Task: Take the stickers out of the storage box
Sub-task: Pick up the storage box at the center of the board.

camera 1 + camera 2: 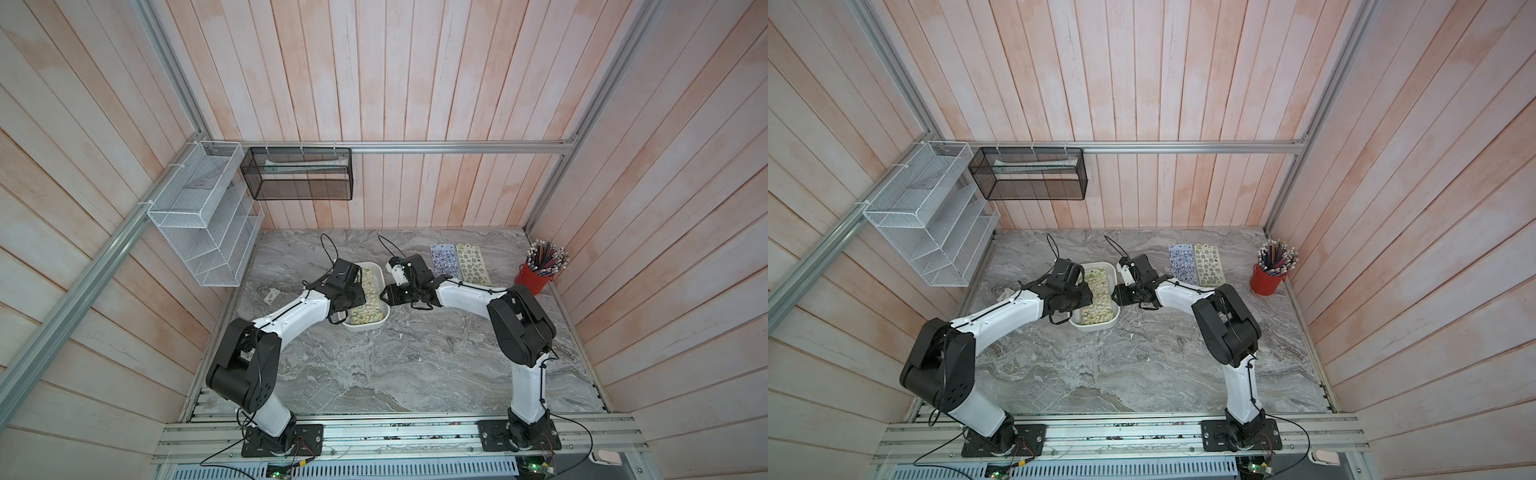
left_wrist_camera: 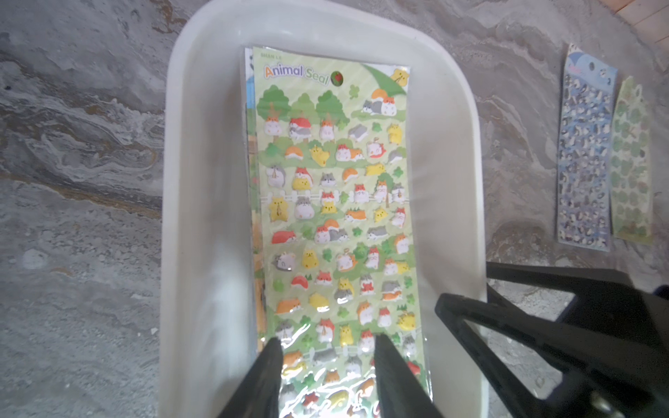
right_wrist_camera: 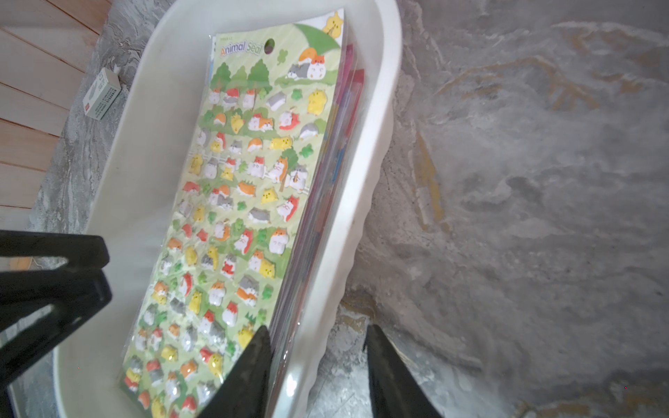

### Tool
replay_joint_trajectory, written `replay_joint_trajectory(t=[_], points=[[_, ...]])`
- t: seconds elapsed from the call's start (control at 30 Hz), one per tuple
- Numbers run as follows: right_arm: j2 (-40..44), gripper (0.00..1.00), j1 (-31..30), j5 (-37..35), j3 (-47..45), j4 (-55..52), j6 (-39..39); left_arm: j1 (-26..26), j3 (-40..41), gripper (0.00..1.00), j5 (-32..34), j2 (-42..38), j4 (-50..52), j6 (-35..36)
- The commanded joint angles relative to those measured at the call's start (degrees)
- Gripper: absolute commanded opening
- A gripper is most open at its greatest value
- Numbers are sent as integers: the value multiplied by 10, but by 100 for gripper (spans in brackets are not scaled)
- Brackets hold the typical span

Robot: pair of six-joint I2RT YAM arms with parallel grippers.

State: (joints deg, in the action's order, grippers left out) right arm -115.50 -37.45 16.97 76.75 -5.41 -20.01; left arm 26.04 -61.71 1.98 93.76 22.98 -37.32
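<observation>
The white storage box (image 1: 367, 327) (image 2: 202, 217) stands mid-table with a stack of stickers (image 1: 368, 301) (image 3: 249, 181) inside, a green animal sheet on top. My left gripper (image 2: 327, 362) (image 1: 355, 298) reaches into the box around the middle of its length. It is open, both fingertips low over the green sheet, whose glossy sleeve is crinkled between them. My right gripper (image 3: 318, 327) (image 1: 387, 294) is open astride the box's right wall, one finger inside against the stack's edge, the other outside over the table. A blue sheet (image 1: 442, 259) and a pale green sheet (image 1: 471, 264) lie flat at the back right.
A red cup of pencils (image 1: 536, 276) stands at the right edge. A small white carton (image 1: 270, 296) lies left of the box. A white wire rack (image 1: 199, 232) and a black mesh basket (image 1: 297, 174) hang on the left and back walls.
</observation>
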Motion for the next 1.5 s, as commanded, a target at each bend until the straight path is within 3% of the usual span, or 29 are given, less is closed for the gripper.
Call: replay_joint_trajectory(t=[0.0,0.63,1.47], points=[[-21,44,-2,-1,0,-12,-1,1,-12,48,14,19,10,2],[-21,41,-2,2,-3,-8,-3,-2,-22,49,27,70,-7,-6],[-29,36,-3,6,-4,-11,-6,-4,30,25,-39,-8,-114,-12]])
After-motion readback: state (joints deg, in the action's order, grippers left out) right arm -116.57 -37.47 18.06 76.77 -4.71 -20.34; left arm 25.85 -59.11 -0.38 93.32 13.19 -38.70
